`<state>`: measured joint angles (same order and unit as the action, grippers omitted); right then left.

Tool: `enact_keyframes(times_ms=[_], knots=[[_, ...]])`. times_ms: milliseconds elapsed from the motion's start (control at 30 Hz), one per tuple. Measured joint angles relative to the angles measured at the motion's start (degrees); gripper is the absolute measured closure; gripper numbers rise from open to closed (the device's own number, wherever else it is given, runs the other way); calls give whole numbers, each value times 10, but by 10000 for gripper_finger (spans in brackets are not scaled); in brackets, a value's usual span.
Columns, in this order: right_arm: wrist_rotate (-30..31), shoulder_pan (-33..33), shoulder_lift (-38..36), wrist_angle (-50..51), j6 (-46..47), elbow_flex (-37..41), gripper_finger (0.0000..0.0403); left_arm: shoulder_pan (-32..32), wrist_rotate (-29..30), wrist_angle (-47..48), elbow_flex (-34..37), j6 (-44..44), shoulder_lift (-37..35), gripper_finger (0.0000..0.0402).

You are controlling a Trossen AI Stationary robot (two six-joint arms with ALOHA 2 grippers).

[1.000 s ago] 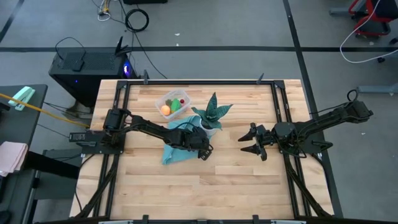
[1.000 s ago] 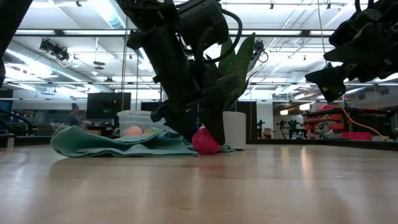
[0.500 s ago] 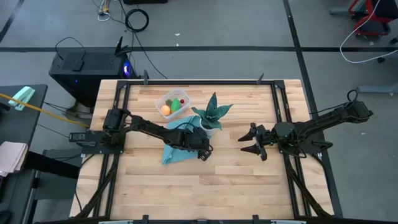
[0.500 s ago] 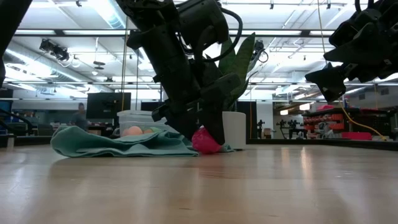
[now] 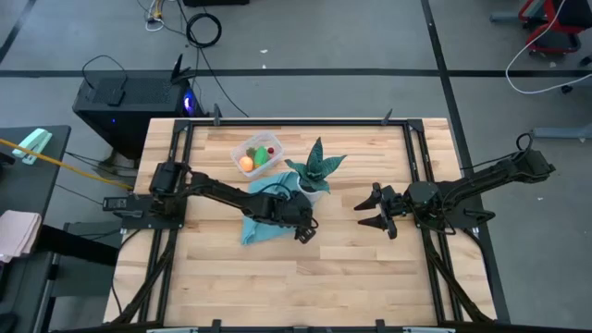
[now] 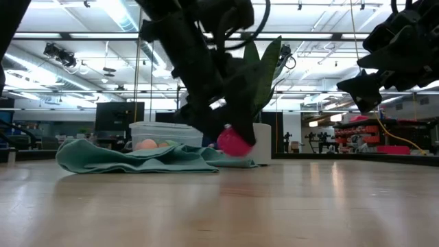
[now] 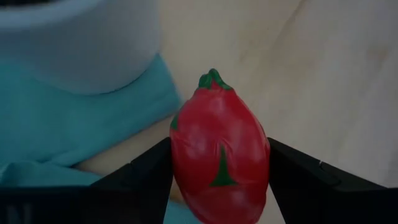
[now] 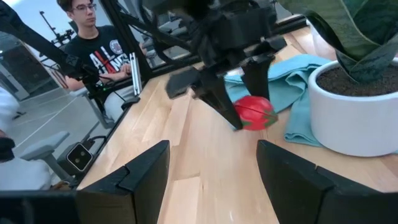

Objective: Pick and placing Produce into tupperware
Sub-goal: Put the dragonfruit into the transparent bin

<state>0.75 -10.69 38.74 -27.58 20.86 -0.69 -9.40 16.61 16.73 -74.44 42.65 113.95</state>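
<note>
My left gripper [image 5: 303,228] is shut on the larger red produce [image 7: 219,155] just off the near right corner of the teal cloth [image 5: 261,225]. The red piece also shows in the low view [image 6: 234,143] and the right wrist view [image 8: 252,112]. The clear tupperware [image 5: 257,154] stands at the far middle-left and holds the orange piece [image 5: 246,163], the green piece [image 5: 263,157] and the tiny red one [image 5: 273,150]. My right gripper [image 5: 368,215] is open and empty, to the right of the plant pot. My left gripper pinches the red produce by its two long sides [image 7: 177,149] between its two fingers [image 7: 143,171]. The green stem end [image 7: 212,78] points away from the wrist. The fingers come from above, slanting down. The piece is lifted clear of the table [image 6: 234,143].
A spiky green plant in a white pot [image 5: 313,190] stands on the cloth's far end, beyond the left gripper and to the right of the tupperware. Bare wood [image 5: 351,277] lies toward the near edge. A person [image 8: 93,43] sits beyond the table's left side.
My left gripper has gone up a little with the red produce. The piece rested on the table beside the cloth and now hangs clear of it.
</note>
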Motion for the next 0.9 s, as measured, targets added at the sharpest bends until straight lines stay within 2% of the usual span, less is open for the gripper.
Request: enact_keyframes(times_ms=[400, 667, 900], knots=[[0, 0, 0, 6, 0, 0, 157, -54, 0, -2, -58, -19, 0, 155], [0, 0, 0, 5, 0, 0, 157, -78, 1, -5, -140, -99, 0, 163], [0, 0, 0, 5, 0, 0, 157, -74, 19, 60, -237, -203, 0, 154]])
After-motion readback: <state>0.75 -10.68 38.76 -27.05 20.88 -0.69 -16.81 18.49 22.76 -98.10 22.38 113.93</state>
